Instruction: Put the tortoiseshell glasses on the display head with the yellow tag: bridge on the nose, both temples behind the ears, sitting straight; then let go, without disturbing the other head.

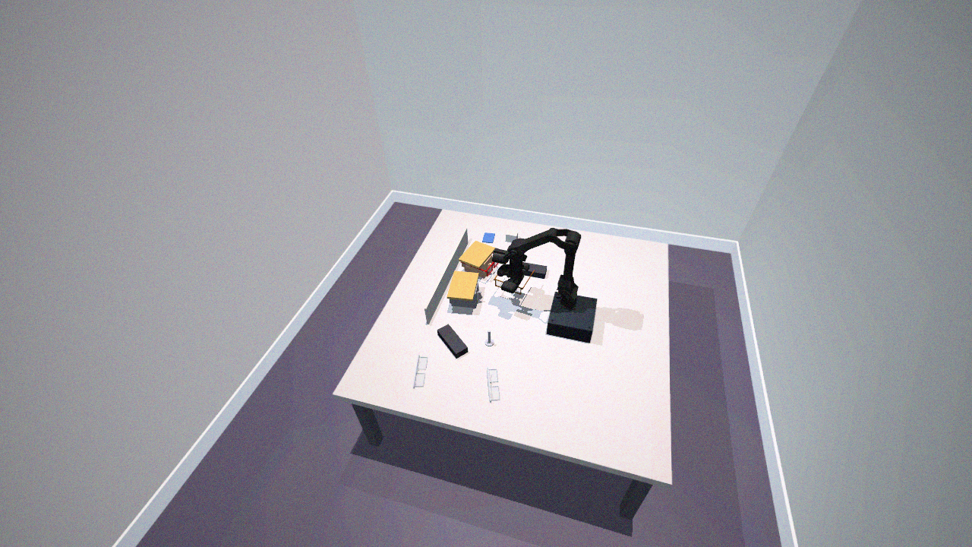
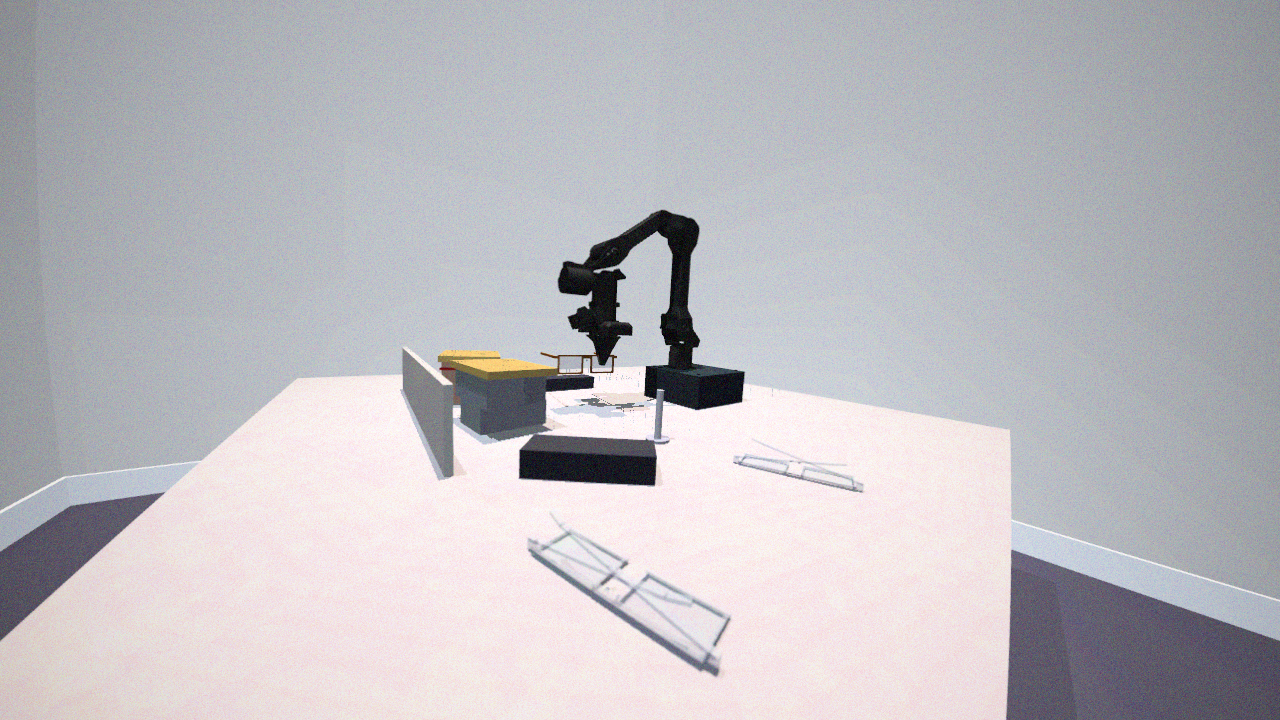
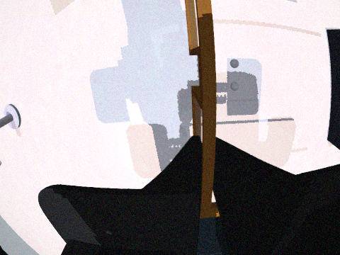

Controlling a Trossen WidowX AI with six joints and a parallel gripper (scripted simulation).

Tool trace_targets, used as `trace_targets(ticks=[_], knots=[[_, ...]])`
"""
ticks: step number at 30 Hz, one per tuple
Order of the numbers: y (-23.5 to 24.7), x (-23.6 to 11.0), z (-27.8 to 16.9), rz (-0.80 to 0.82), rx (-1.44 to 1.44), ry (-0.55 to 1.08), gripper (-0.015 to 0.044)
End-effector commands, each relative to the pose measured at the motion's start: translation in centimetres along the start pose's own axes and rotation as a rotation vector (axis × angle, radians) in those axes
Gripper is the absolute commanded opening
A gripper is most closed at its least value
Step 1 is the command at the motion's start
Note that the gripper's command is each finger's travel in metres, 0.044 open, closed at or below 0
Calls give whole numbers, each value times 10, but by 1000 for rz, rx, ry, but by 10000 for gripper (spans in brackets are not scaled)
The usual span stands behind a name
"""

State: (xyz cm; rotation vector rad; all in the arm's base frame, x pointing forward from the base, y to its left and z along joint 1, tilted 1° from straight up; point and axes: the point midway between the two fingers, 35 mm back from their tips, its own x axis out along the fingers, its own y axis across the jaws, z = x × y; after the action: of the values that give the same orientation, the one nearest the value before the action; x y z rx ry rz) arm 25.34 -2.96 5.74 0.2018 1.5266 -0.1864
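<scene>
Here we go: the gripper (image 2: 604,356) is clamped tight on the tortoiseshell glasses (image 2: 572,362), and they're up off the table (image 2: 268,555). In the wrist view the brown frame runs straight out from between the closed fingers, so the grip looks to be on one lens end, not the bridge.

I'll take the grey panel (image 2: 427,407) as the marker. Two display heads with yellow tops stand just beside it on the arm's side, one nearer (image 2: 501,394), one farther (image 2: 467,356). The glasses hang beyond those heads, away from the panel, at about the level of the yellow tops. Their long axis points from the gripper back toward the heads, with the free end leading. That's what the next move turns on. I'd say the frame must swing round square to the chosen face.

Which head carries the yellow tag? It's too small to tell from here. A blue square (image 1: 488,237) lies by the panel's far end.

The count is one arm on one dark base (image 2: 729,383) and one tortoiseshell pair. Two clear pairs lie flat, well off the panel's near end (image 2: 626,595) (image 2: 796,467). Near that same end are one black box (image 2: 586,458) and one small post (image 2: 659,413).
</scene>
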Motion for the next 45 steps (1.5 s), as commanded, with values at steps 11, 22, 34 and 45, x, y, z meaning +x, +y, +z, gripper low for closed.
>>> trace_targets(ticks=[11,22,34,45], knots=[[-7,-24,2,38,-112,-16,0],[-23,-26,6,122,-375,-58,0],[-42,-30,10,188,-661,-152,0],[-60,-35,13,209,-922,-273,0]])
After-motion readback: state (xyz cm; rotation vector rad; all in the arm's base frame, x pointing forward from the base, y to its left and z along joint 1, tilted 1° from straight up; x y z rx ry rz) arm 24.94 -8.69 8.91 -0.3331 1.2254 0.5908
